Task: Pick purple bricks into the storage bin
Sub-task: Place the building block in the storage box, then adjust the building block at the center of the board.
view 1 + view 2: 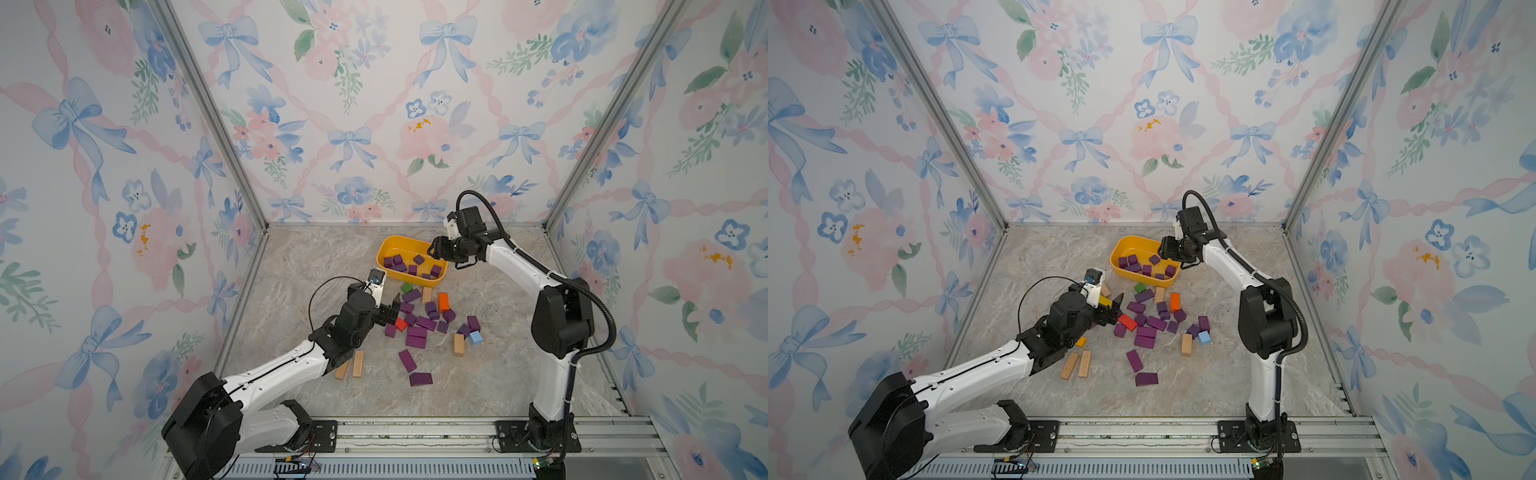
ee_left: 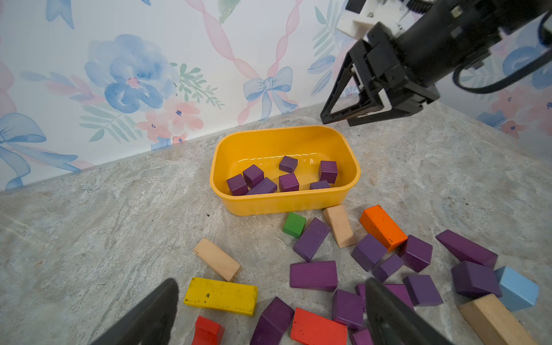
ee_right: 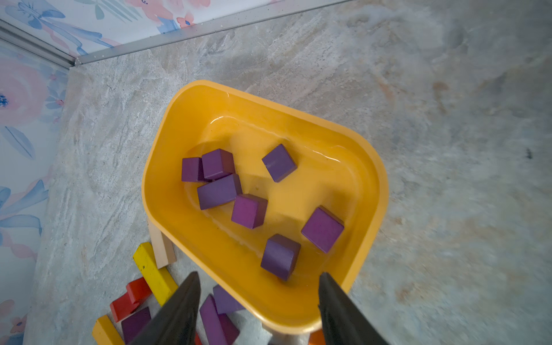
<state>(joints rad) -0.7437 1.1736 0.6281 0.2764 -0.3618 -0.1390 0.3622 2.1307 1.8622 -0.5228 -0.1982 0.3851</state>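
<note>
- Nearest the robot's bases, a flat dark purple wooden slab [image 1: 420, 379] and a purple wooden bar [image 1: 407, 360] lie alone on the grey marbled tabletop [image 1: 311, 257]. Two plain tan wooden bars [image 1: 358, 363] lie a little to one side. Both purple pieces have clear sides for fingers to reach.
- The left gripper [image 1: 392, 311] hovers well above the edge of the heap with its fingers spread fully and nothing between them.
- Most of the purple bricks [image 1: 415, 338], small painted wooden cubes, bars and wedges, are heaped mid-table. They touch one another and a red wooden block [image 1: 401, 324], an orange wooden block [image 1: 443, 302] and a light blue wooden cube [image 1: 475, 337].
- They look light and rigid, and the smooth paint is probably a little slippery. I would pinch across two flat parallel faces and take bars across their narrow width. A wedge's slope would likely squirt out of the grip.
- Beyond the heap stands the storage bin [image 1: 405, 245], a shallow yellow plastic tub, with seven purple bricks lying loose inside.
- The right gripper [image 3: 259, 276] hangs above the bin's end with its fingers parted and holding nothing.
</note>
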